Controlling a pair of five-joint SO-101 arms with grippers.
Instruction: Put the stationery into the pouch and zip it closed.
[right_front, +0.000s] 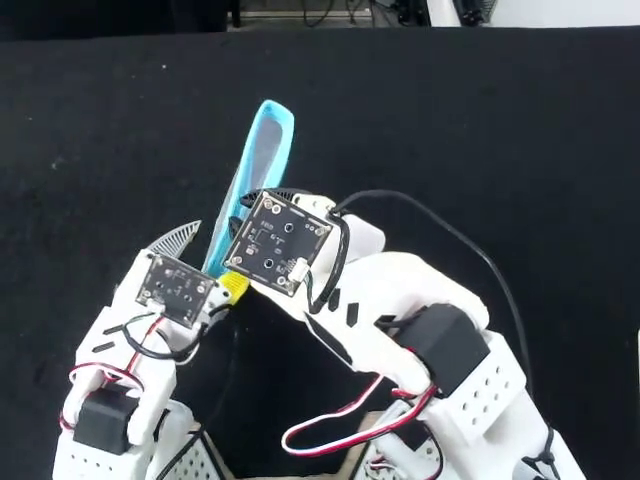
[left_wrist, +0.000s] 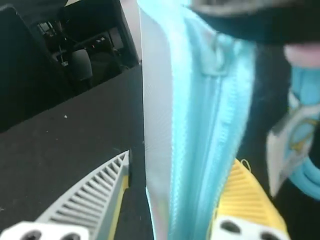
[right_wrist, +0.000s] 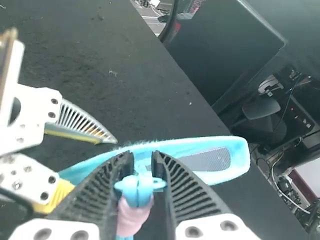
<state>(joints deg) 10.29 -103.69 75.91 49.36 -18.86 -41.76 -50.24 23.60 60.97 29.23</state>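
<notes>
Slippage looks like the main risk: the right gripper (right_wrist: 142, 156) is clenched on the small blue zip pull (right_wrist: 136, 189), a smooth, rounded toggle with a pink piece (right_wrist: 129, 220) hanging under it, and a hard ribbed finger could slide off such a knob if the pull goes at an angle to the track. The pouch (right_front: 262, 150) stands on its long edge above the table (right_front: 480, 130), one end running up and away from the arms. Its near end sits inside the left gripper (left_wrist: 182, 160), whose jaws stand apart: the yellow finger (left_wrist: 247, 195) lies against the fabric, while the grey finger (left_wrist: 95, 195) stands clear of it. With so loose a hold, a tug on the zip would probably drag or fold the whole pouch rather than run the slider, so I judge it needs firmer bracing first. The pouch is a long, flat oval, soft and limp, with pale blue fabric edging, a fine-toothed blue zip and a silvery, slightly sheer side panel. The table covering is matte black and faintly speckled.
</notes>
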